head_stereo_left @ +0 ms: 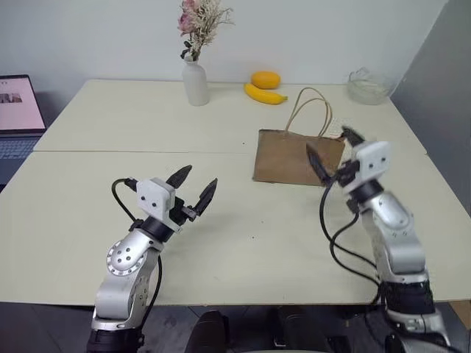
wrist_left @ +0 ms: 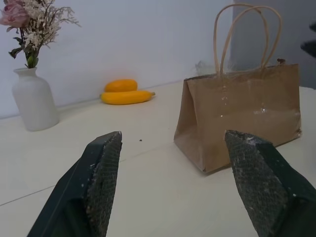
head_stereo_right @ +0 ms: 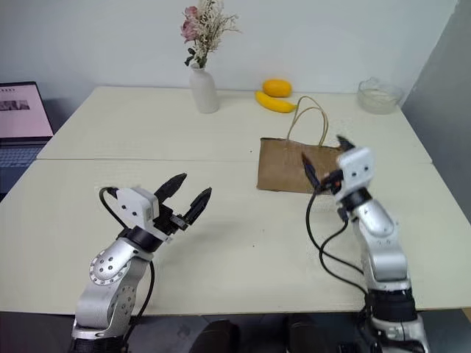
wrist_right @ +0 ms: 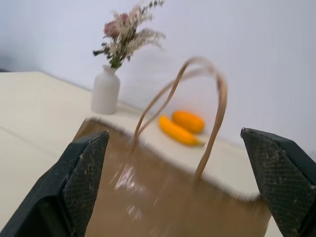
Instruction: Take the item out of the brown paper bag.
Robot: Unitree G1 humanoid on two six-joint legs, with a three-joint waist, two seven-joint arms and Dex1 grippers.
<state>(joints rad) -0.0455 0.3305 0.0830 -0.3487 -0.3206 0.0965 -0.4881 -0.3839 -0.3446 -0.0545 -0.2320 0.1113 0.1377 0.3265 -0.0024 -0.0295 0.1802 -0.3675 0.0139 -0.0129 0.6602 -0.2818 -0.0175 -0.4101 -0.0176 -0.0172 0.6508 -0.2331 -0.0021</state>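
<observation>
— Counting what sits on the bench [head_stereo_left: 110, 140]?
— One brown paper bag [head_stereo_left: 291, 158] with two handles, one banana [head_stereo_left: 265, 95], one orange fruit [head_stereo_left: 266, 79], one vase [head_stereo_left: 195, 83], one clear bowl.
— Hands?
— Two: left hand [head_stereo_left: 193, 187] spread, empty; right hand [head_stereo_left: 335, 153] spread beside the bag.

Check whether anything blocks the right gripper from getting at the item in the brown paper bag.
Nothing lies between the open right gripper and the brown paper bag; it hovers at the bag's right end. The item itself cannot be seen, hidden by the bag's walls, and the two twine handles arch over the opening.
</observation>
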